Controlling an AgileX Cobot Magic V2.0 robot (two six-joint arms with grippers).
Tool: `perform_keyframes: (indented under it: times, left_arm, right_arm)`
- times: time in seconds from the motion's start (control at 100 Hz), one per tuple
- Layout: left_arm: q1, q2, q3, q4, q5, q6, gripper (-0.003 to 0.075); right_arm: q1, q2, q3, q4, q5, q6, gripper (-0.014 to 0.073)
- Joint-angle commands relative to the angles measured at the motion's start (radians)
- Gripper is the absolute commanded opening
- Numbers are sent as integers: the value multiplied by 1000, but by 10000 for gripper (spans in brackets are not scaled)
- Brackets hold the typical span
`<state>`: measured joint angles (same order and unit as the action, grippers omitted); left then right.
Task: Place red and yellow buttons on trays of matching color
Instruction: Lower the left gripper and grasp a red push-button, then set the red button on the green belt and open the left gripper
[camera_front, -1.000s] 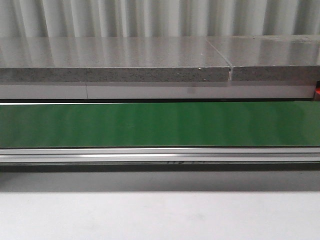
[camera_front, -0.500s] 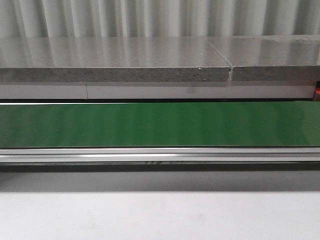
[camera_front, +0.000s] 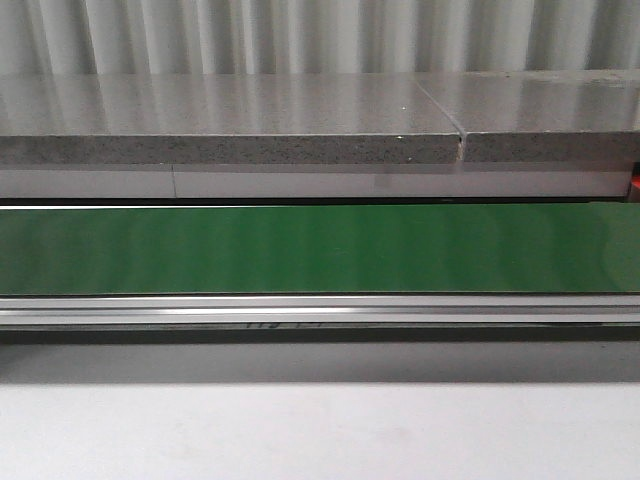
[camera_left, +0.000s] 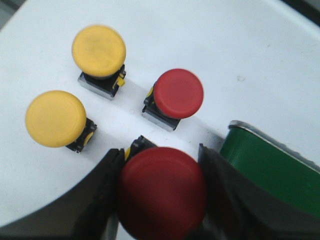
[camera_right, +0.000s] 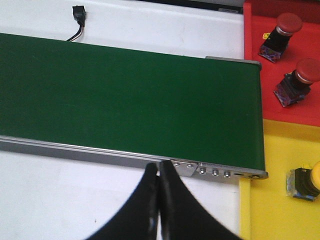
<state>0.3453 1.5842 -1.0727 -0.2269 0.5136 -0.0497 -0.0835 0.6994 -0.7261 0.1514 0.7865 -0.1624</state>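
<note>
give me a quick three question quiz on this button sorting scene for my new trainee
1. True or false: the left gripper is shut on a red button.
2. How many yellow buttons stand on the white table in the left wrist view?
3. In the right wrist view, the red tray holds: A) one button B) two red buttons C) nothing.

Key: 1 true; 2 two; 3 B.
</note>
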Motion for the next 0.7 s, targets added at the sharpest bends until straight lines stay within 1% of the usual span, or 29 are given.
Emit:
perform_keyframes:
  times: [0.0,0.14,0.26,0.41,0.5,0.69]
  left_arm:
    - [-2,-105,-30,-9,-12,32,-20]
    - [-30,-194,-30,-9,25,82,-20]
    - [-78,-238,-30,-9,55,146,-20]
    - [-140,-240,-27,-9,82,153,-20]
    - [-174,-237,-13,-9,84,182,-20]
    - [-207,-198,-5,-9,90,197,-20]
  right_arm:
    - [2,-3,-24,-3,-54,-9,-68]
    - [2,-3,-24,-3,-54,-9,-68]
    - [2,-3,-24,-3,-54,-9,-68]
    - [2,-3,-24,-3,-54,-9,-68]
    - [2,-3,-24,-3,-54,-9,-68]
    - [2,-3,-24,-3,-54,-9,-68]
